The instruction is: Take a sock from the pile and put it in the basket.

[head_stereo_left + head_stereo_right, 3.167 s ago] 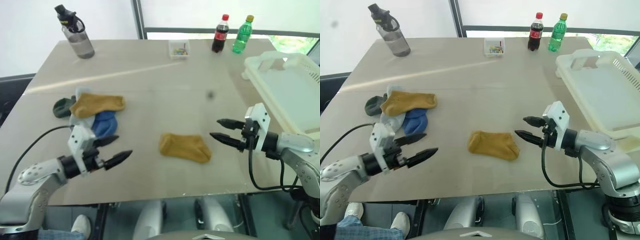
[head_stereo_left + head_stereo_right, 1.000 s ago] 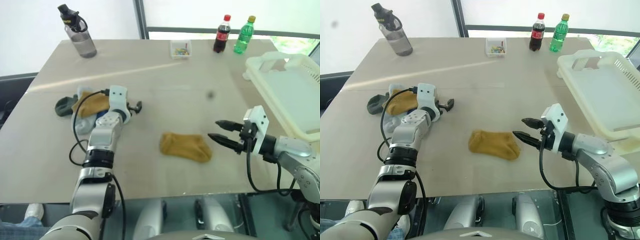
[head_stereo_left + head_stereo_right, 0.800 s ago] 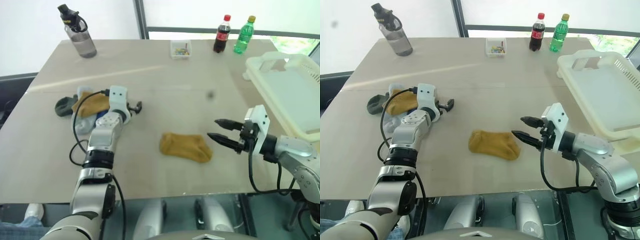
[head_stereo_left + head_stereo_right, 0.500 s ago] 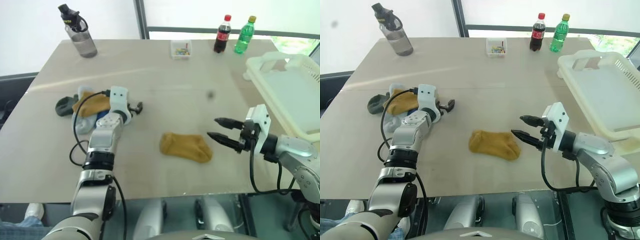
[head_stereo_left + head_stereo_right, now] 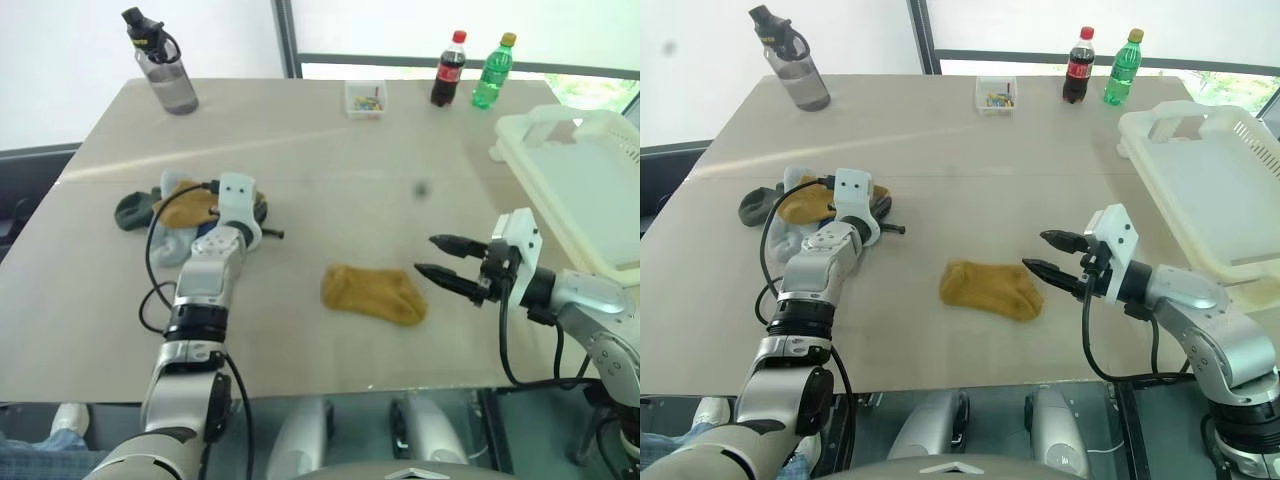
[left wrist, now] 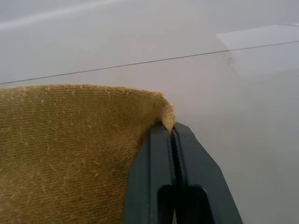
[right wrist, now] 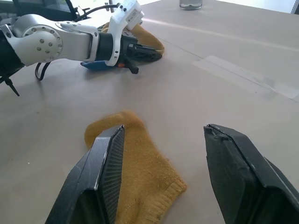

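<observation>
Pinching the edge of a mustard sock (image 6: 70, 154) at the pile (image 5: 175, 215) on the table's left, the left gripper (image 5: 265, 232) has its fingers pressed together w/ soft, light, floppy knit between, while the right gripper (image 5: 1052, 255) hangs spread near a loose yellow sock (image 5: 990, 288), well apart from the basket (image 5: 1200, 180) at right.

My arms are silver-grey metal, built of rounded segments with black joint rings. A white, boxy camera housing sits on each wrist. My left gripper (image 5: 268, 233) and right gripper (image 5: 432, 257) each end in two tapering black fingers, ribbed on their inner faces. Black cables loop loosely beside both forearms. Small screws dot my left shoulder cap.
</observation>
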Robot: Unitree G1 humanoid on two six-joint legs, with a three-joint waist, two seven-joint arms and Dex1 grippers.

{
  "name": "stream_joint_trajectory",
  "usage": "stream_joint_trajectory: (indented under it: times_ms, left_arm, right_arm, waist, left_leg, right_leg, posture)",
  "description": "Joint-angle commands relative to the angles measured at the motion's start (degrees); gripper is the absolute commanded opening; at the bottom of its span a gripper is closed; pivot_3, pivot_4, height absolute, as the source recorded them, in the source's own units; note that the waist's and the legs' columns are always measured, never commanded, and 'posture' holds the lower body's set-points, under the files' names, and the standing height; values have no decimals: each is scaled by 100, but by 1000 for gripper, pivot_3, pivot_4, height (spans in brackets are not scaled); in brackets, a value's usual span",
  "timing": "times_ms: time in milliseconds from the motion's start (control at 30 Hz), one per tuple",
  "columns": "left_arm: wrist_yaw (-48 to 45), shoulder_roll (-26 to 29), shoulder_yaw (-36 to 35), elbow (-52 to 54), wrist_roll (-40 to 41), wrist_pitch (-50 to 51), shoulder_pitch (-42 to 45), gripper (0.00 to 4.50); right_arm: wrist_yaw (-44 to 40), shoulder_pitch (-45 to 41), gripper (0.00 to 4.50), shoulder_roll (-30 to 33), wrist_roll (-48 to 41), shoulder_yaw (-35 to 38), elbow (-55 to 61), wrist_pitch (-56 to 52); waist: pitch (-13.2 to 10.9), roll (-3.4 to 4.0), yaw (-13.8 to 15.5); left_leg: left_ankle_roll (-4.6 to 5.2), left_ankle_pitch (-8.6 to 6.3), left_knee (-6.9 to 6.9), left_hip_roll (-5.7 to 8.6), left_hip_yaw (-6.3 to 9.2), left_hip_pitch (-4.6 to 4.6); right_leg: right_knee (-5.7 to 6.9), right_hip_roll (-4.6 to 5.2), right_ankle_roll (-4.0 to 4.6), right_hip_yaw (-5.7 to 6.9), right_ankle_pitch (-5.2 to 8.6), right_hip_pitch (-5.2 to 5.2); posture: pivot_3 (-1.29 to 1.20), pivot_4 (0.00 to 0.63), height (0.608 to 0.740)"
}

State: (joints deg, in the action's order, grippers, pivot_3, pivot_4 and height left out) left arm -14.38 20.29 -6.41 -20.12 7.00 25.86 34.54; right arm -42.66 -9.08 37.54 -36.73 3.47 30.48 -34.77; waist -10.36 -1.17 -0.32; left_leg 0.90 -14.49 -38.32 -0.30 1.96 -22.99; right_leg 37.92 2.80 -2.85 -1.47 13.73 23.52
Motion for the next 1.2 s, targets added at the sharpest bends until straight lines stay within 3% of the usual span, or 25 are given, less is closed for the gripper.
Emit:
stream_joint_trajectory:
  times_ms: [33,167,467,600,733,800,867,967,1200]
  left_arm:
    - [-334,-36,44,765,259,191,-116,17]
    - [-725,-133,195,1655,685,974,-324,17]
    - [-1096,-972,423,3568,2288,2703,-200,17]
    - [-416,-1739,-844,3869,3843,3158,167,17]
    - [192,-1445,-1816,3457,4202,3272,225,17]
    - [304,-1109,-2006,3313,4152,3408,-5,17]
    - [93,-476,-1462,3252,3591,3481,-628,17]
    - [-61,-95,-940,2978,3117,3239,-1303,17]
    - [-298,-254,-486,2638,2807,2813,-1835,17]
  right_arm:
    - [17,19,2743,7,-53,186,154,100]
    - [20,40,2743,21,-56,209,152,106]
    - [31,50,2743,37,-62,234,132,116]
    - [32,67,2743,72,-57,286,115,113]
    - [47,87,2743,64,-68,295,138,103]
    - [48,91,2743,57,-59,306,135,104]
    - [45,74,2743,48,-57,310,114,102]
    - [51,37,2743,12,-2,239,62,124]
    - [321,-181,2743,-99,155,49,-23,-67]
  waist:
    - [0,0,-6]
    - [0,0,-9]
    - [0,0,-46]
    - [-1,-2,-27]
    - [1,2,-75]
    - [1,2,-72]
    - [1,3,-85]
    - [1,2,-47]
    - [12,-1,112]
  left_leg:
    - [0,0,0,0,0,-1]
    - [0,0,0,-1,2,-3]
    - [0,0,-4,-3,0,-2]
    - [0,0,-7,-7,1,-2]
    - [0,0,-10,-4,-4,2]
    - [0,0,-7,-7,-8,10]
    - [0,0,-6,-7,-10,10]
    - [0,0,0,-4,-15,13]
    - [0,0,-7,-1,-8,10]
  right_leg:
    - [0,0,0,0,0,0]
    - [-1,0,0,0,0,1]
    - [1,-5,-4,-6,-2,0]
    - [2,-8,-4,-6,-2,0]
    - [2,-9,-4,-11,-2,-2]
    - [6,-19,-4,-18,-2,-2]
    - [5,-18,-4,-21,-2,-1]
    - [3,-15,-3,-28,-2,0]
    - [-5,3,-3,-13,-2,-10]
  posture:
    - [0,150,740]
    - [0,150,740]
    - [0,150,740]
    - [0,150,740]
    - [0,150,740]
    - [0,150,740]
    - [0,150,740]
    - [0,150,740]
    - [0,150,740]
